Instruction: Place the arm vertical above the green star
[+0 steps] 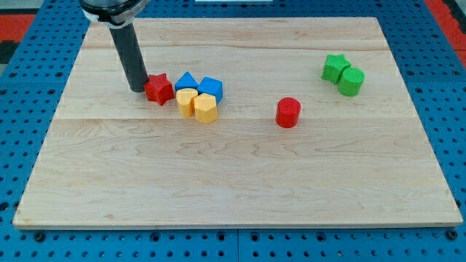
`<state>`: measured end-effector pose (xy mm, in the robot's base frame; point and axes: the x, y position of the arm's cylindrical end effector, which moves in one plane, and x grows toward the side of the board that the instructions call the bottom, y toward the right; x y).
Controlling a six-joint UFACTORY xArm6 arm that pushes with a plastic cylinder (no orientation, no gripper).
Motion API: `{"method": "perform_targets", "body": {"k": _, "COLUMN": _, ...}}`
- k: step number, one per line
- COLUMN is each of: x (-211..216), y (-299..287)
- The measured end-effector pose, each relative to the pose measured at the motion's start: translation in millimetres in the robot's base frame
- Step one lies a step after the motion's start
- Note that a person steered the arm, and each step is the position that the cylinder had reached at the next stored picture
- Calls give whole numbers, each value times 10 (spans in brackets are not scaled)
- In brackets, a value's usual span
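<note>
Currently parked at the far side of the counter (240, 182) from the goal: my tip (138, 89) touching down just at the view's left of the red star (159, 89), well apart from the green star (335, 68). No claw on this rig, only a bare rod, so nothing released, clenched or grasped. Green star sitting toward the view's upper right, touching the green cylinder (351, 81) on its lower-right side. Between tip and green star: a cluster just right of the red star, made of the blue triangle-like block (187, 81), blue cube (211, 88), and two yellow blocks (186, 100) (206, 108), plus the red cylinder (287, 113) down-left of the green star. Best, probably, to swing round the top of the cluster rather than through it, then ease in beside the green star from the view's top without nudging it or its green neighbour.
</note>
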<state>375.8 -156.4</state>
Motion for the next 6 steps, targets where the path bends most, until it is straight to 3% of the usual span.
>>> {"method": "perform_targets", "body": {"k": 2, "x": 39, "y": 85}}
{"method": "perform_targets", "body": {"k": 3, "x": -541, "y": 10}}
{"method": "perform_targets", "body": {"k": 4, "x": -1302, "y": 626}}
{"method": "perform_targets", "body": {"k": 6, "x": -1422, "y": 2899}}
